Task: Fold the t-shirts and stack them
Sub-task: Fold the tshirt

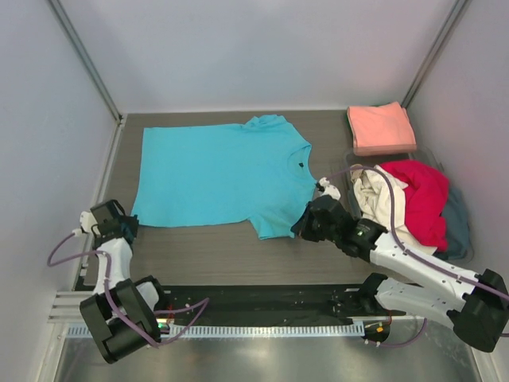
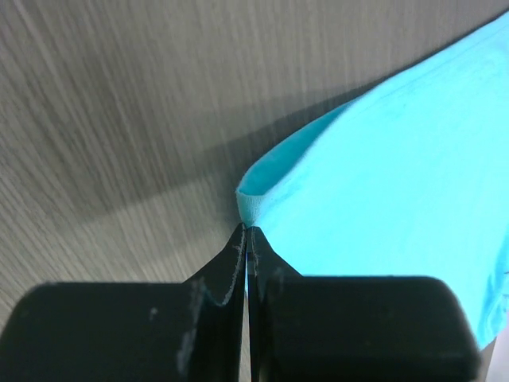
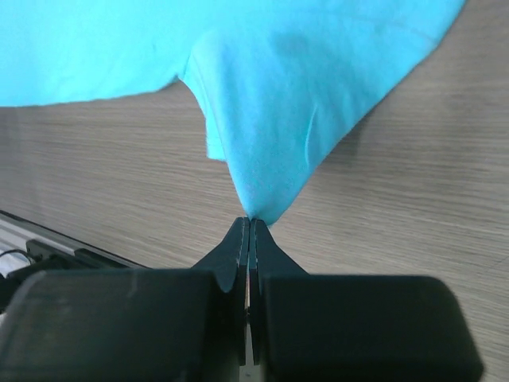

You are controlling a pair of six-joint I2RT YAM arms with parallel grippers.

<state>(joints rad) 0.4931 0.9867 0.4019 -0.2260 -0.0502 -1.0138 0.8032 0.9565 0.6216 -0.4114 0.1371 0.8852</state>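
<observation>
Folding the turquoise shirt (image 1: 215,171), spread flat on the table (image 1: 207,255): my left gripper (image 2: 246,232) pinches its near-left hem corner, my right gripper (image 3: 249,223) its near sleeve; next, I judge, both lift together toward the far edge.

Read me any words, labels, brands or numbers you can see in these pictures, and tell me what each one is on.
No text can be read in any view.
The small dark neck label on the turquoise cotton t-shirt spread on the table is too small to read.
</observation>
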